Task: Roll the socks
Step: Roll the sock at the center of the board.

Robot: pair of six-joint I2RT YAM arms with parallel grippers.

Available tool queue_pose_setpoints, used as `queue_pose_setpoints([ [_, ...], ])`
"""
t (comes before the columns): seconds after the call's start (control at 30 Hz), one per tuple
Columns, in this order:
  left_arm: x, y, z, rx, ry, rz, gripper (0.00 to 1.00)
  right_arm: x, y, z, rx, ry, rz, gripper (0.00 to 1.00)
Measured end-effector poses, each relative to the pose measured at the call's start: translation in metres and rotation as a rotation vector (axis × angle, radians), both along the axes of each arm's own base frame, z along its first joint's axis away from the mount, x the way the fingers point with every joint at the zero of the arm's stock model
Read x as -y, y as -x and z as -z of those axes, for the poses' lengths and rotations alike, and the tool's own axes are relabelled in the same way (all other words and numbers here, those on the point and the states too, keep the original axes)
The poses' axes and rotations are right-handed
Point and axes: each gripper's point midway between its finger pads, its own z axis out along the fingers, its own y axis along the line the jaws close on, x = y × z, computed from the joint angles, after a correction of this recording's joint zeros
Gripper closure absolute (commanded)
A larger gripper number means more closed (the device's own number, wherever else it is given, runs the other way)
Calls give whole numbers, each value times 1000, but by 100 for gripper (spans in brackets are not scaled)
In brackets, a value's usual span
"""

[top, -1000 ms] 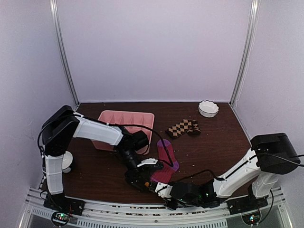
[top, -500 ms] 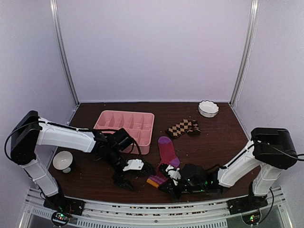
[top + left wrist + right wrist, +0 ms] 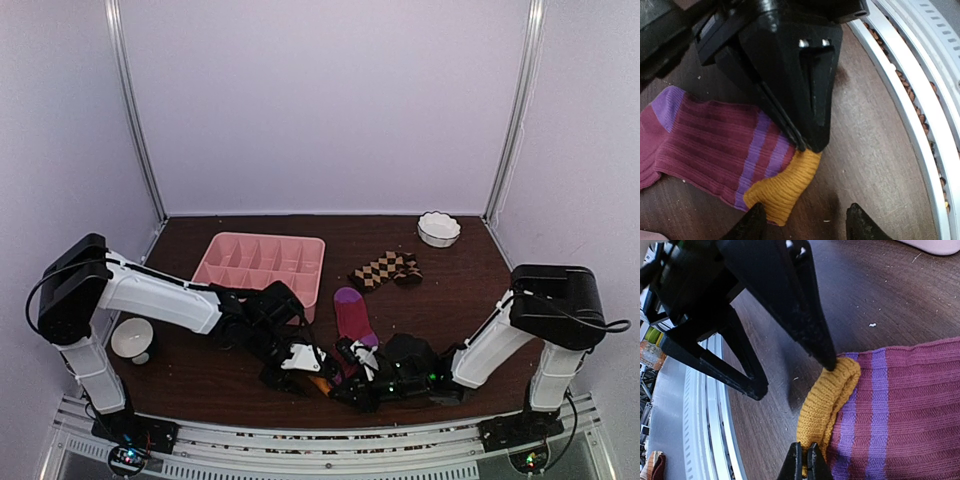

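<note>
Nearest the rail [image 3: 920,125], at the table's [image 3: 450,300] near edge, the right hand [image 3: 803,456] is pinching the orange cuff [image 3: 832,390] of the pink sock [image 3: 352,318], its jaws pressed together on the doubled-over knit. The left hand [image 3: 807,225] is hovering just beside it on the left with its jaws standing apart. One fingertip [image 3: 827,357] is appearing to touch the top of the cuff fold, and the other is hanging over bare wood toward the rail.

From this cuff the pink sock is lying flat, its long axis running away from both hands toward the far side, purple toe farthest. Both hands are therefore working at the same near end. Any roll would probably be travelling from cuff to toe, away from the arm bases, with the right hand already gripping the starting edge and the left hand free to tuck.

Beyond the toe and to the right, the checkered sock [image 3: 385,270] is resting well apart from both hands, unrolled, on the right arm's side. The pink tray [image 3: 225,250] is sitting farther back on the left.
</note>
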Motion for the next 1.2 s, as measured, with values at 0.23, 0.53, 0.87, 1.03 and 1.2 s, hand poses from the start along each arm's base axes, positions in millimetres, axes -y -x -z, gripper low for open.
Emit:
queue_pose_setpoints([
  [0.23, 4, -2, -4, 26, 5, 4, 47, 0, 0, 0, -22, -6, -1, 100],
  [0.53, 4, 6, -16, 24, 8, 32, 46, 0, 0, 0, -31, -5, -4, 100],
  [0.87, 13, 12, -3, 31, -15, 86, 61, -1, 0, 1, -43, 0, -10, 100],
  [1.03, 13, 10, 4, 39, -25, 88, 69, -1, 0, 0, -50, -2, -11, 100],
  [1.2, 15, 5, 7, 63, -18, 79, 76, 0, 0, 1, -67, -6, -9, 100],
])
